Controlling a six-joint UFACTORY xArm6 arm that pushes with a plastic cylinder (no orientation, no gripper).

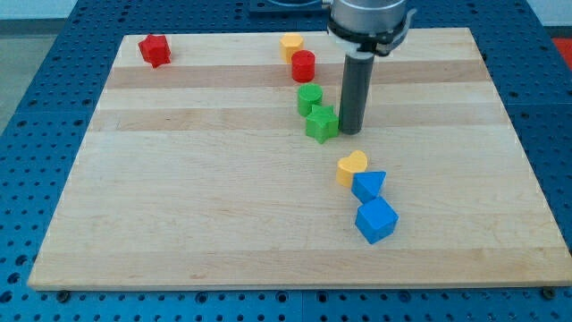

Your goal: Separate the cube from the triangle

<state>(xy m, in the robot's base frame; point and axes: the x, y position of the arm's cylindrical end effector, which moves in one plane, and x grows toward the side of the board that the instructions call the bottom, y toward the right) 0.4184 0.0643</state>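
A blue cube (376, 220) lies at the lower right of the wooden board (179, 197). A blue triangle (368, 185) sits just above it, touching or nearly touching it. A yellow heart (351, 167) rests against the triangle's upper left. My tip (350, 131) stands higher up the board, just right of a green star (322, 123), well above the triangle and cube.
A green cylinder (309, 97) sits above the green star. A red cylinder (303, 66) and a yellow block (291, 46) lie near the top middle. A red star (155, 50) is at the top left corner.
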